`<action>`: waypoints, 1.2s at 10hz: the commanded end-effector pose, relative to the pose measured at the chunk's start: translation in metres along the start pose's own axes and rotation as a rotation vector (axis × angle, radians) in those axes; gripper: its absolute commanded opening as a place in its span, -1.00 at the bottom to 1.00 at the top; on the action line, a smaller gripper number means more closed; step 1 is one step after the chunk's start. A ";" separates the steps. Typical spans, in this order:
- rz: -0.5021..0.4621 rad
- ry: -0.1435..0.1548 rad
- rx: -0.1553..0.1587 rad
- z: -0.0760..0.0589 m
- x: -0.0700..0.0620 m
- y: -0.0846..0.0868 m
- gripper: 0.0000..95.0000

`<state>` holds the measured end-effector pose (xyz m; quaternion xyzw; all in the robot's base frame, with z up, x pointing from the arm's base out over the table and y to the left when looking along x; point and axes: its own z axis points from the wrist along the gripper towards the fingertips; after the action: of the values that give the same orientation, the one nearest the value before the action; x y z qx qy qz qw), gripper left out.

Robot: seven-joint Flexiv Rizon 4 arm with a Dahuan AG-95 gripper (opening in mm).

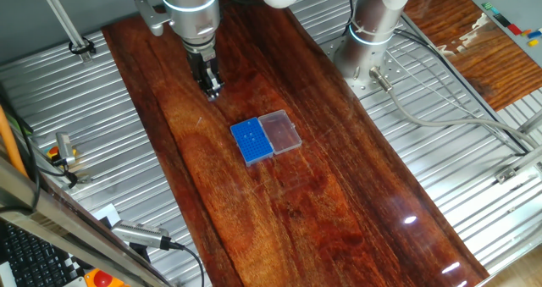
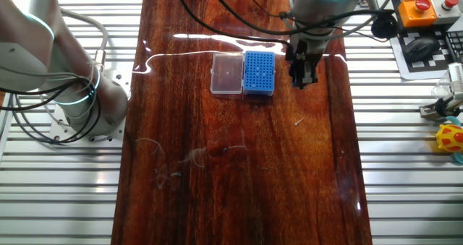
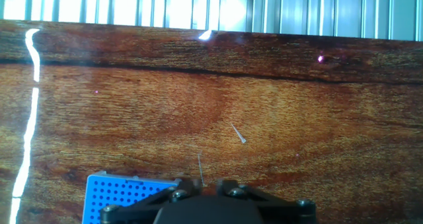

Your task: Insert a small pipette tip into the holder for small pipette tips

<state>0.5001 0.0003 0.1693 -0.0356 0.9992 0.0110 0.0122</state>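
Observation:
The bright-blue holder for small pipette tips (image 1: 252, 140) lies on the dark wooden board, its clear pinkish lid (image 1: 280, 131) open flat beside it. Both also show in the other fixed view, the holder (image 2: 260, 73) and the lid (image 2: 226, 74). My gripper (image 1: 212, 89) (image 2: 302, 77) hangs above the board next to the holder, off its side away from the lid. In the hand view its jaws stand close together on a thin small pipette tip (image 3: 200, 166) that points away from them. The holder's corner (image 3: 119, 192) shows at the lower left.
A second loose pipette tip (image 3: 238, 134) lies on the wood ahead of the gripper, also seen in the other fixed view (image 2: 299, 121). The arm's base (image 1: 371, 41) stands beside the board. An orange stop button (image 2: 416, 6) and a yellow object (image 2: 450, 138) sit on the ribbed metal table.

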 end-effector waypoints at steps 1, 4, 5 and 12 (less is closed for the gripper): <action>0.000 -0.001 0.001 0.000 0.001 0.000 -1.00; -0.033 0.000 0.001 0.000 0.002 0.000 -1.00; -0.064 0.013 0.004 0.000 0.002 0.000 -1.00; -0.544 0.011 0.016 -0.001 0.008 -0.033 -1.00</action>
<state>0.4938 -0.0188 0.1714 -0.2336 0.9723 0.0027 0.0075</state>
